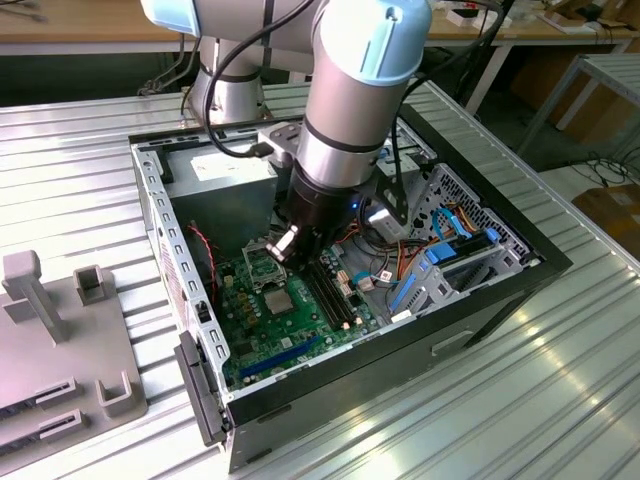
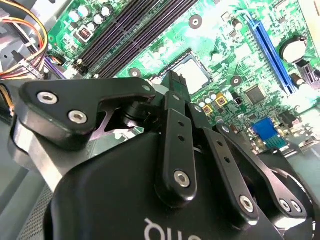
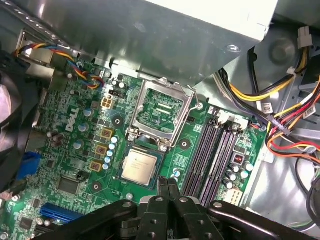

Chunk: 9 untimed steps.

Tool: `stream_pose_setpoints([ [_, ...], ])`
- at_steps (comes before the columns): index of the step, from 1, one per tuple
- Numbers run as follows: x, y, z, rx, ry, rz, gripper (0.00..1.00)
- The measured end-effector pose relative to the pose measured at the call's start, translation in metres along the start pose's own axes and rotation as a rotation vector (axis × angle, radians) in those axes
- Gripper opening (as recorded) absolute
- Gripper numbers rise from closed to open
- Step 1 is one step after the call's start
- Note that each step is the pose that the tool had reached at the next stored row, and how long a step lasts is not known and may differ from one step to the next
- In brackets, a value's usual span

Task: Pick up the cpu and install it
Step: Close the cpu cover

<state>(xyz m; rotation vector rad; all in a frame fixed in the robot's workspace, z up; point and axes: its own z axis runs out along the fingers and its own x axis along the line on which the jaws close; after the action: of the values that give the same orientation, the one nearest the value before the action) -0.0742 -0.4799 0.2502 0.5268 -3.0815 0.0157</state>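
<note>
The cpu (image 3: pixel 140 166) is a pale silver-grey square lying flat in the socket on the green motherboard, right beside the socket's open silver metal frame. The exterior view shows the cpu (image 1: pixel 278 300) just in front of the open metal frame inside the computer case. My gripper (image 3: pixel 167 186) hangs a little above the board beside the cpu, its two black fingers pressed together with nothing between them. In the second wrist view the fingertips (image 2: pixel 173 82) stand next to the cpu (image 2: pixel 194 75). The gripper (image 1: pixel 288 250) sits low in the case.
The black case wall (image 1: pixel 480 300) surrounds the board. Black memory slots (image 3: pixel 212 155) run beside the cpu. Bundled coloured cables (image 3: pixel 280 125) and a grey power supply box (image 3: pixel 165 30) stand close by. A grey fixture (image 1: pixel 60 330) lies on the metal table at the exterior view's left.
</note>
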Motion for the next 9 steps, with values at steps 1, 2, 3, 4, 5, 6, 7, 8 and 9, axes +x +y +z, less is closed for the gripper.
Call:
stream_pose_setpoints([
  [1, -0.0002, -0.0001, 0.0000, 0.0002, -0.0001, -0.013, 0.11],
  [2, -0.0003, -0.0001, 0.0000, 0.0005, -0.0002, -0.030, 0.11],
  [3, -0.0004, -0.0001, 0.0000, 0.0009, -0.0004, -0.052, 0.11],
  [4, -0.0004, -0.0001, 0.0000, 0.0012, -0.0005, -0.071, 0.11],
  [5, -0.0004, -0.0002, 0.0000, 0.0015, -0.0007, -0.089, 0.11],
  [6, -0.0004, -0.0002, 0.0000, 0.0019, -0.0008, -0.110, 0.11],
  [7, -0.0004, -0.0002, 0.0000, 0.0022, -0.0009, -0.129, 0.11],
  [8, -0.0004, -0.0001, 0.0000, 0.0025, -0.0011, -0.151, 0.11],
  [9, -0.0004, -0.0001, 0.0001, 0.0029, -0.0013, -0.169, 0.11],
])
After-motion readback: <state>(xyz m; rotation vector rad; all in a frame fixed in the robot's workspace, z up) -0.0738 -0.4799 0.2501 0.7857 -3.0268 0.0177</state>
